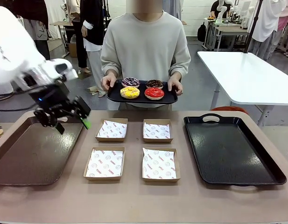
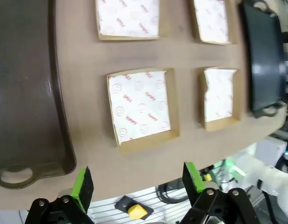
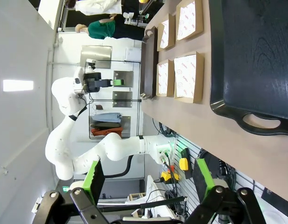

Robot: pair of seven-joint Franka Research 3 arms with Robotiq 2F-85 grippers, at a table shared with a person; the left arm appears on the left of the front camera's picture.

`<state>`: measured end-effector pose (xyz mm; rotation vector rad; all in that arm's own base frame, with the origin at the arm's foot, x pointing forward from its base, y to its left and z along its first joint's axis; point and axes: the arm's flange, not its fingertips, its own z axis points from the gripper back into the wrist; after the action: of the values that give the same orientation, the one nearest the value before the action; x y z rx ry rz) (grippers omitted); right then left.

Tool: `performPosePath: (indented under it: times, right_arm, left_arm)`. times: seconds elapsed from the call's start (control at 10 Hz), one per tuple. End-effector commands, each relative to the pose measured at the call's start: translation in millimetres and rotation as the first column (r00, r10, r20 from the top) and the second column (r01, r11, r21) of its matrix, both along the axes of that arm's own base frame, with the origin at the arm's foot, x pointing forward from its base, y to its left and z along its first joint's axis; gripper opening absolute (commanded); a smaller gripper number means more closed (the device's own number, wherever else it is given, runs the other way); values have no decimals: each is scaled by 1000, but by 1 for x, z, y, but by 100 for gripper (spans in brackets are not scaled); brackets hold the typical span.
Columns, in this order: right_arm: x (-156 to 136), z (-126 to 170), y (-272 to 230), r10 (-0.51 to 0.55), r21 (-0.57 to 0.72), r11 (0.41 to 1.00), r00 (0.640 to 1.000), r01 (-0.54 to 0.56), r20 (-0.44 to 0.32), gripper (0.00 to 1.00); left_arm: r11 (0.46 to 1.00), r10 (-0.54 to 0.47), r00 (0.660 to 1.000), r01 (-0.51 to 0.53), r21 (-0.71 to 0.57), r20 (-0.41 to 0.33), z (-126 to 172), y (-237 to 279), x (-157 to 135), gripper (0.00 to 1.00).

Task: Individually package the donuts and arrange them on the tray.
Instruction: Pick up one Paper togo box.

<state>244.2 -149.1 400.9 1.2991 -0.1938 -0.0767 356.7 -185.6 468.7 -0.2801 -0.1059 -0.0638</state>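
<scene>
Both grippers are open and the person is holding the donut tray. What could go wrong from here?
1. The donuts sit on a small black tray held in the person's hands, not set down; if the left gripper reaches in, the tray may shift or the fingers may meet a hand.
2. The icing looks soft; a pinch could smear it.
3. The paper liners lie loose in the boxes, some edges lifted; a donut lowered in may fold one.

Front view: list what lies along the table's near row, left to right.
brown tray → left paper-lined box → right paper-lined box → black tray
</scene>
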Motion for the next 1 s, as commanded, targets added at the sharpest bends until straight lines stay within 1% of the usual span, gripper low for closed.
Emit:
performPosePath:
  times: [0.0,0.2,0.5,0.9]
  right_arm:
    - [-2,1,-1,-1,13,1000,1000,1,5,100]
    - [-2,1,-1,-1,13,1000,1000,1,5,100]
    - [-2,1,-1,-1,13,1000,1000,1,5,100]
    - [-2,1,-1,-1,13,1000,1000,1,5,100]
  left_arm:
    - [995,41,999,-40,95,-14,-23,-12,19,100]
    - [986,39,999,-32,162,-37,-54,-21,27,100]
    - [990,32,996,-20,139,-81,-86,-29,35,100]
    - [985,5,995,13,169,-104,-118,-35,38,100]
